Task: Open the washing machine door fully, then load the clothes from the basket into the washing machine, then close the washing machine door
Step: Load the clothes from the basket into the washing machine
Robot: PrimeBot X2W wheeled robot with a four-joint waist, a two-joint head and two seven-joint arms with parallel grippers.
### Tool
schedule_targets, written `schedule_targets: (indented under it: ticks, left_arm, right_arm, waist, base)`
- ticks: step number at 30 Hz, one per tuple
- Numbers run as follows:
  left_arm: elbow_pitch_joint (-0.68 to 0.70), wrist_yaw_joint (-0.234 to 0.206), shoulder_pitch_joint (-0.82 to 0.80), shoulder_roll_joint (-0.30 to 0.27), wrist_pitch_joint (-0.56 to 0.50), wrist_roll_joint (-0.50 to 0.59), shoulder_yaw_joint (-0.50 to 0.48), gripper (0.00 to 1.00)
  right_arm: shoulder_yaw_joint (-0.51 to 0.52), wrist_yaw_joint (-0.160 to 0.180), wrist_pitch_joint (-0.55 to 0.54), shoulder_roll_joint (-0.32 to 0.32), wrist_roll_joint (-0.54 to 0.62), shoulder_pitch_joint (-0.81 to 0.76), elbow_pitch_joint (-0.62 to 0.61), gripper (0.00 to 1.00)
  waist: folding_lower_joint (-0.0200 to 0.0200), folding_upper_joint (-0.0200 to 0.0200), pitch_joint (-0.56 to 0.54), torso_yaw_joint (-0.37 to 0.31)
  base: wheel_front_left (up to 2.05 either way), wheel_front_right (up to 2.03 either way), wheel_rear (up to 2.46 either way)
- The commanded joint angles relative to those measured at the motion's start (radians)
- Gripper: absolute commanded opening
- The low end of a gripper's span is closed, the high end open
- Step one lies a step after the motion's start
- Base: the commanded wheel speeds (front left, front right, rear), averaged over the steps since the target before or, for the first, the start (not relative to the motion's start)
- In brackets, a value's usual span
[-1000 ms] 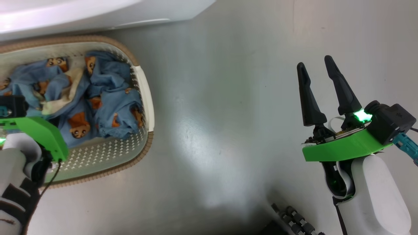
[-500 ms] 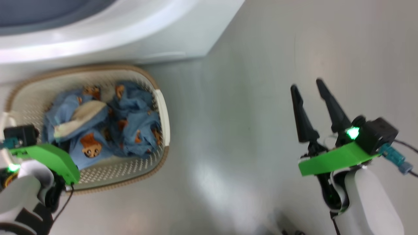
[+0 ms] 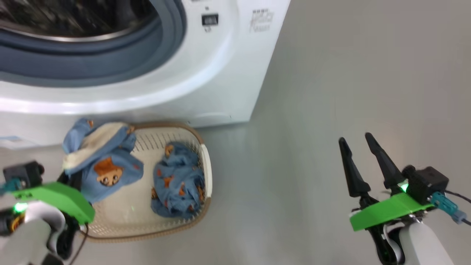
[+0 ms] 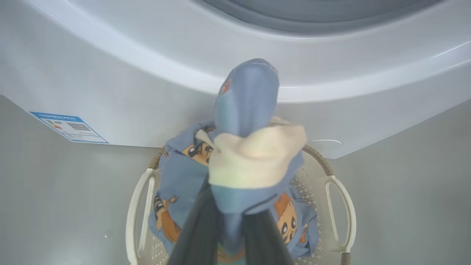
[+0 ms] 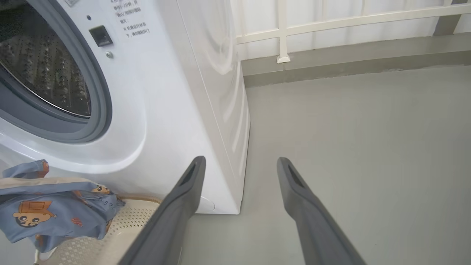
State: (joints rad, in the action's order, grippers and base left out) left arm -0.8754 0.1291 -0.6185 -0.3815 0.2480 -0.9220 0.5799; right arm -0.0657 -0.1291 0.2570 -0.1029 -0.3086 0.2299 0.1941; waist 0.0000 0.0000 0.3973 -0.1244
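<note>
The washing machine (image 3: 228,55) stands at the top of the head view, its steel drum (image 5: 48,70) and grey-blue gasket (image 3: 110,62) exposed; its door is out of view. Below it on the floor sits the basket (image 3: 206,173). My left gripper (image 4: 230,221) is shut on a blue bear-print garment with white cloth (image 3: 105,165), held up over the basket's left half, close to the machine's front. More clothes (image 3: 178,180) lie in the basket's right half. My right gripper (image 3: 355,140) hangs open over bare floor, far right of the basket.
Grey floor (image 3: 331,92) spreads to the right of the machine. A white railing and a low ledge (image 5: 331,20) run along the back. A blue label (image 4: 68,127) sits low on the machine's front, and a dark latch slot (image 3: 209,19) beside the drum opening.
The head camera has tilted up, bringing the drum opening into view. My left gripper has lifted one garment out of the pile in the basket. The right gripper stays open.
</note>
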Motion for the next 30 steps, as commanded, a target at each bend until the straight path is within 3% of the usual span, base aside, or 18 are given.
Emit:
schedule_targets:
  ticks: [1, 5, 16, 30]
  left_arm:
    - [0.031, 0.002, 0.028, -0.035, 0.014, 0.032, -0.059, 0.0]
    - [0.152, 0.002, 0.141, 0.003, 0.014, 0.18, -0.204, 0.0]
    - [0.447, 0.002, 0.371, 0.128, 0.014, 0.429, -0.475, 0.0]
    - [0.772, 0.002, 0.61, 0.277, 0.014, 0.601, -0.657, 0.0]
  right_arm:
    - [-0.013, -0.002, 0.005, -0.011, -0.004, -0.027, -0.018, 1.0]
    - [0.017, -0.002, 0.005, -0.019, -0.011, -0.065, -0.02, 1.0]
    - [0.065, -0.002, 0.005, -0.03, -0.022, -0.133, -0.029, 1.0]
    - [0.103, -0.002, 0.005, -0.025, -0.025, -0.158, -0.041, 1.0]
  waist:
    - [0.0, 0.0, -0.099, 0.035]
    - [0.0, 0.0, -0.148, 0.046]
    - [0.0, 0.0, -0.216, 0.063]
    - [0.0, 0.0, -0.225, 0.069]
  base:
    - [0.0, 0.0, 0.0]
    - [0.0, 0.0, 0.0]
    - [0.0, 0.0, 0.0]
    - [0.0, 0.0, 0.0]
